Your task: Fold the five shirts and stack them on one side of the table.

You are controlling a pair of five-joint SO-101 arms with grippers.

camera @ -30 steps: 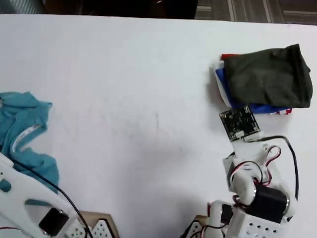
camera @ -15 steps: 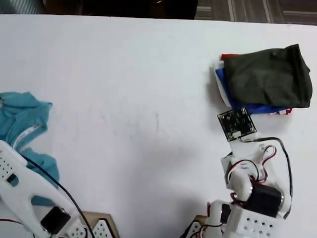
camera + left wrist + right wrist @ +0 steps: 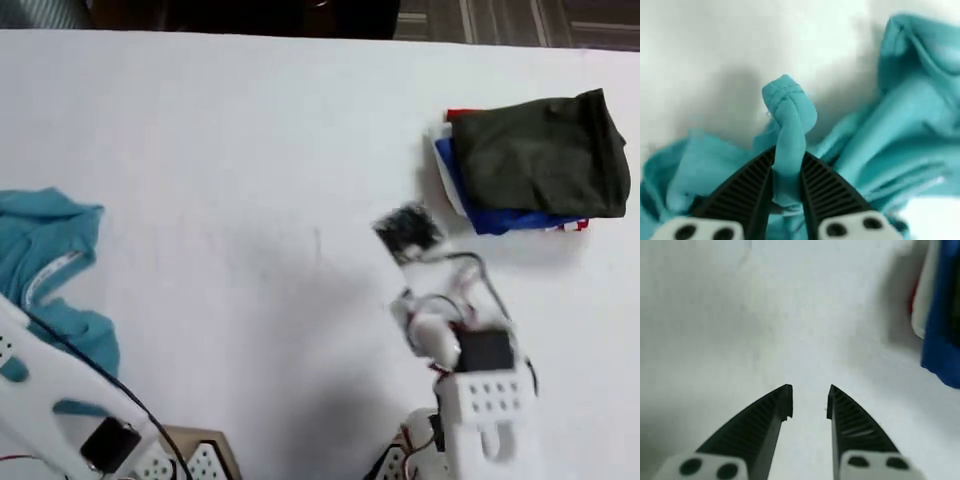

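A crumpled teal shirt point(image 3: 50, 265) lies at the table's left edge. In the left wrist view my left gripper point(image 3: 788, 155) is shut on a twisted fold of this teal shirt point(image 3: 910, 125), which sticks up between the fingers. The left arm point(image 3: 50, 400) rises from the near left corner. At the right side sits a stack of folded shirts point(image 3: 540, 155), dark green on top, with blue, white and red below. My right gripper point(image 3: 809, 390) is open over bare table, with the edge of the stack point(image 3: 940, 330) off to one side. The right arm point(image 3: 465, 345) stands left of and nearer than the stack.
The white table point(image 3: 250, 150) is bare across its middle and back. Arm bases and cables point(image 3: 190, 455) crowd the near edge. A dark floor lies beyond the far edge.
The right arm has swung left, away from the stack, toward the table's middle. The left arm shifted slightly while keeping hold of the teal shirt.
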